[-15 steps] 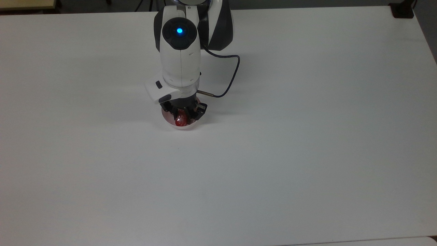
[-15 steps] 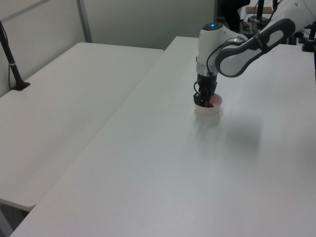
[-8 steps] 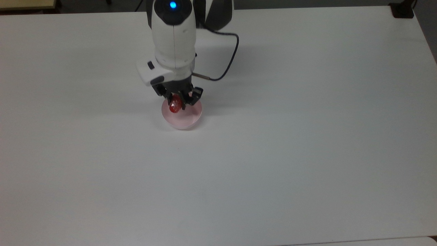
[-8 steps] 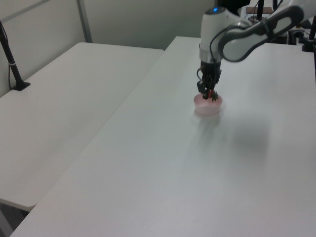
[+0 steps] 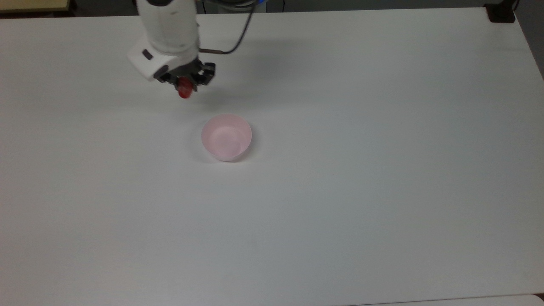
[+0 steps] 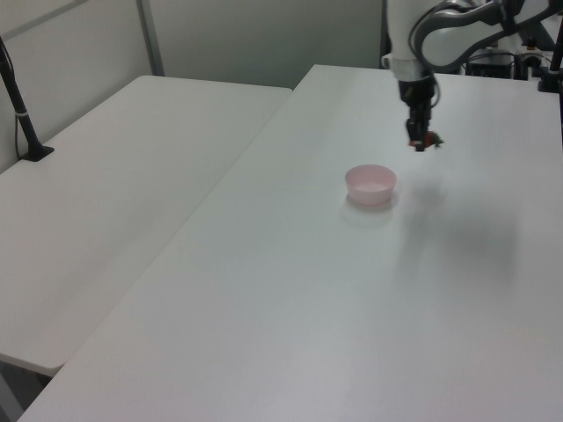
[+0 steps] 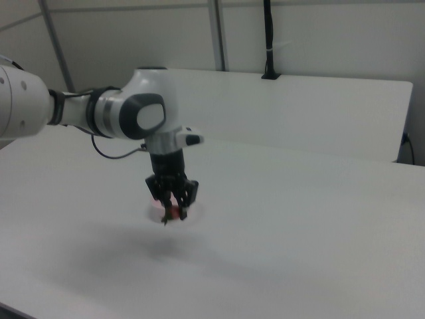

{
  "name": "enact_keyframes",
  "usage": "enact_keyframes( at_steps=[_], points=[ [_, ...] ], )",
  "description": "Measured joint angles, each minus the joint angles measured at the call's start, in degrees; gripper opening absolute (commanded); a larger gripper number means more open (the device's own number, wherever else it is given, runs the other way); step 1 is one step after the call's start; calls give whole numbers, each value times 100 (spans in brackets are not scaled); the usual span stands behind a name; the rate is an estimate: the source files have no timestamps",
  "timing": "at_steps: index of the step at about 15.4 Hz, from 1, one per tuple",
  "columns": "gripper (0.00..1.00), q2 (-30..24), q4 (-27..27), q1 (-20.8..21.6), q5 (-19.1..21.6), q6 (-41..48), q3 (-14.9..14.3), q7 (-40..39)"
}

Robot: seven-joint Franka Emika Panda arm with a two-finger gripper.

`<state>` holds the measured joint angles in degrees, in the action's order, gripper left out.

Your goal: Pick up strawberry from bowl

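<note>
The pale pink bowl (image 5: 226,137) stands empty on the white table (image 5: 382,170); in the left view the bowl (image 6: 370,184) sits near the table's middle. My gripper (image 5: 185,88) hangs in the air up and to the top view's left of the bowl, shut on the small red strawberry (image 5: 185,90). In the left view the gripper (image 6: 420,141) holds the strawberry (image 6: 420,142) well above the table, beyond the bowl. In the right view the gripper (image 7: 171,209) carries the strawberry (image 7: 174,212) in front of the bowl (image 7: 155,211), which it mostly hides.
A second white table (image 6: 114,202) adjoins on the left view's left, with a black pole clamp (image 6: 25,123) at its edge. A black clamp (image 5: 501,12) sits at the top view's upper right corner. A dark cable (image 5: 238,36) trails from the arm.
The gripper rose out of the bowl with the strawberry in its grasp and moved up and to the top view's left. The bowl stayed in place, now empty.
</note>
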<state>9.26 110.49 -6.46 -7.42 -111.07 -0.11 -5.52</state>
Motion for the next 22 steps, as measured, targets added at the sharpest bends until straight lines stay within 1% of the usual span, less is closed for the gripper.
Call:
enact_keyframes(
  at_steps=[2,4,5,6,7,9,10,12,15,17,20,22],
  points=[
    [13,-88,336,-269,-83,-150,-4,-369],
    [15,-80,677,-363,-102,-613,-3,-482],
    [17,-59,844,-363,-136,-826,2,-485],
    [24,-28,980,-360,-193,-978,15,-485],
    [34,13,1065,-354,-235,-1049,21,-484],
    [82,100,1123,-350,-259,-1113,22,-484],
    [100,125,1123,-350,-259,-1118,22,-484],
    [100,125,1115,-350,-259,-1118,22,-398],
    [100,-2,966,-325,-260,-1036,22,400],
    [100,-160,556,-259,-259,-437,29,692],
    [100,-459,-372,-56,-236,807,39,838],
    [100,-738,-795,90,-63,1259,47,876]
  ],
)
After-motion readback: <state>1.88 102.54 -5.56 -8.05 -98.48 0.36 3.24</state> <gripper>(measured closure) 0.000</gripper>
